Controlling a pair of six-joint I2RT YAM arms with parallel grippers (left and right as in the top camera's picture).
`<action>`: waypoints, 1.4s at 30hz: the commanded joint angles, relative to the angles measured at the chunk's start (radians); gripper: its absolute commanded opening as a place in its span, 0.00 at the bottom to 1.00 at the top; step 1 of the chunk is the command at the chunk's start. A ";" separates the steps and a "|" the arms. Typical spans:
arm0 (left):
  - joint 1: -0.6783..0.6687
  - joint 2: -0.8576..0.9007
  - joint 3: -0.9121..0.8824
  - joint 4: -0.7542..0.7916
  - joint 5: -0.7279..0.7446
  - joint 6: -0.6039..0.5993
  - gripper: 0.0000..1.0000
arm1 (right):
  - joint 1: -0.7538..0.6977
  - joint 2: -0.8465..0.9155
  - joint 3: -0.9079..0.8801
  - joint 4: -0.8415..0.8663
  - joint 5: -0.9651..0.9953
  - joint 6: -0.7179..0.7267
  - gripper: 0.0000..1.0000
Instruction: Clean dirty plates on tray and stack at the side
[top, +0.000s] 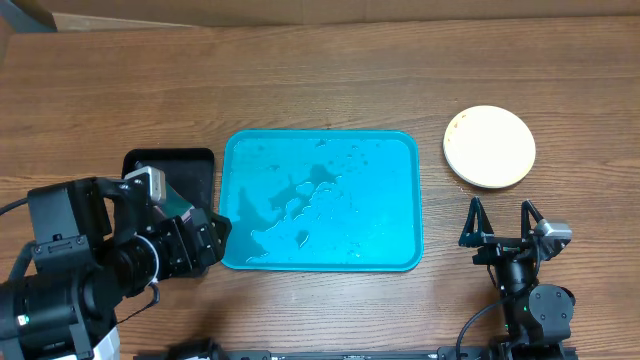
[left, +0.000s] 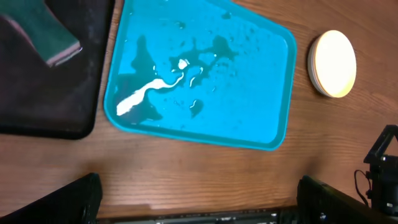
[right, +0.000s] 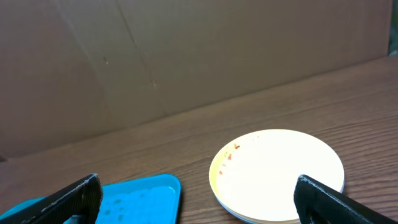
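The turquoise tray (top: 320, 200) lies mid-table, wet with water streaks and holding no plates; it also shows in the left wrist view (left: 199, 74) and at the lower left of the right wrist view (right: 134, 196). The plates (top: 489, 146) sit stacked on the table right of the tray, the top one pale yellowish-white with small reddish specks at its rim (right: 277, 173); lower plates show only as edges (left: 333, 63). My left gripper (top: 205, 240) is open and empty at the tray's left front corner. My right gripper (top: 500, 222) is open and empty, in front of the stack.
A small black tray (top: 180, 175) lies left of the turquoise tray, with a green sponge (left: 46, 37) on it. A cardboard wall (right: 186, 56) stands behind the table. The left arm's bulk (top: 70, 270) fills the front left corner.
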 joint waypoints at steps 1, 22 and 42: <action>-0.065 -0.020 -0.027 0.060 -0.008 0.053 1.00 | -0.001 -0.010 -0.011 0.002 -0.004 -0.004 1.00; -0.171 -0.629 -1.122 1.421 -0.009 0.104 1.00 | -0.001 -0.010 -0.011 0.002 -0.004 -0.004 1.00; -0.173 -0.900 -1.439 1.634 -0.455 -0.075 1.00 | -0.001 -0.010 -0.011 0.002 -0.004 -0.004 1.00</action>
